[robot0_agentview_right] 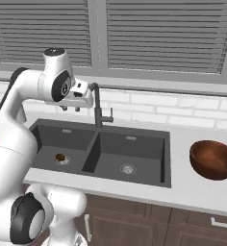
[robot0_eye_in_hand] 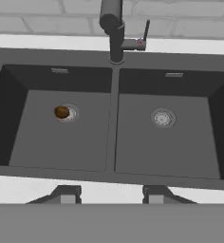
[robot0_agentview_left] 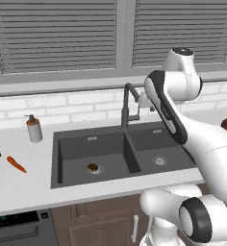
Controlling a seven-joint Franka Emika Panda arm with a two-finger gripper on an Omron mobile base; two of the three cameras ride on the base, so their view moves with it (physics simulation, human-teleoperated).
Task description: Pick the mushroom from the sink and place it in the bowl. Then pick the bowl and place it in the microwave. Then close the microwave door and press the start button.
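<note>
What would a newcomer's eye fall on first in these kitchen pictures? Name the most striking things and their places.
The dark double-basin sink fills the counter's middle, and a tiny brown mushroom sits on the left basin's drain. The white arm's pincer hangs open high above the sink's near edge, by the faucet. A reddish-brown bowl stands on the counter right of the sink.

No legible text, labels, brands, numbers or signs on any surface; the soap bottle (robot0_agentview_left: 34, 129) at left of frame is unmarked.
</note>
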